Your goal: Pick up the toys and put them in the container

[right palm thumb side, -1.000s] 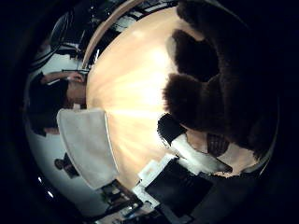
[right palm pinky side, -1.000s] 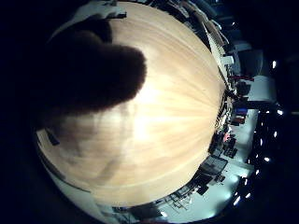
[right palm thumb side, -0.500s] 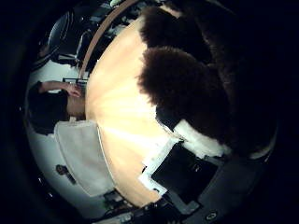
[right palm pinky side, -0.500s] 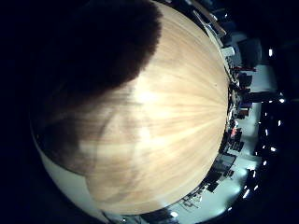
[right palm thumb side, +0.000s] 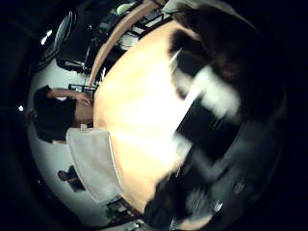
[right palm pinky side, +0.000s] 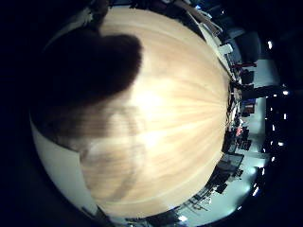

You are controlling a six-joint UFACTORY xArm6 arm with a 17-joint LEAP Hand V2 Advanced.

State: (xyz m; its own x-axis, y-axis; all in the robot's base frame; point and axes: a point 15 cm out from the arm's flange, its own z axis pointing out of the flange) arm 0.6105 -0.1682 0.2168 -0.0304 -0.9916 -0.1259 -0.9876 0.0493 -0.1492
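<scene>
The little-finger-side palm view shows a dark furry plush toy [right palm pinky side: 87, 71] filling a large part of the picture, which places it close to the palm. It lies over a light wooden bench [right palm pinky side: 180, 118], and a soft shadow falls on the wood just beside it. Whether the toy rests on the bench or hangs clear of it cannot be determined.

The thumb-side palm view shows, in order from the left:

1. A pale fabric container [right palm thumb side: 94, 163] at the edge of the bench, well apart from the toy. Its opening is not readable.
2. The bare wood in the middle.
3. The white and black parts of the hand [right palm thumb side: 211, 125], blurred, with the dark fur of the toy beyond and around them.

Hand state: the blur hides the fingers, so it cannot be determined whether the hand is closed on the toy or merely near it.

Handling, as a judgement:

- The toy appears soft, light and compressible.
- It is not fragile and is unlikely to slip, since pile gives good friction.
- The body will deform under pressure, so a shallow pinch on fur alone may pull free.
- Take hold round the thickest part of the body.
</scene>
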